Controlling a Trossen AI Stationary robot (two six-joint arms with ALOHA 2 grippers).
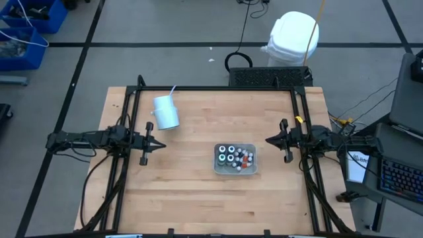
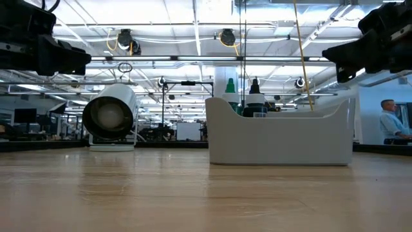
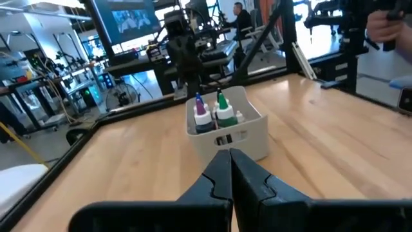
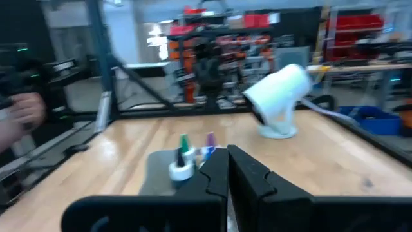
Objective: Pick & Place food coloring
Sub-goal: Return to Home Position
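Note:
The food coloring (image 1: 232,156) is a cluster of small bottles standing in a white rectangular tray (image 1: 252,170) at the table's middle, toward the right. Their tips show above the tray wall in the low view (image 2: 254,103) and in both wrist views (image 3: 212,113) (image 4: 185,154). My left gripper (image 1: 162,145) hovers shut at the table's left side, pointing level toward the tray. My right gripper (image 1: 268,140) hovers shut at the right side, pointing level toward the tray. Neither touches anything.
A white lamp (image 1: 165,112) with a cord stands at the far left of the table. A black frame (image 1: 218,88) runs along the table's far edge and sides. A person's hand (image 4: 19,113) shows beyond the table's edge.

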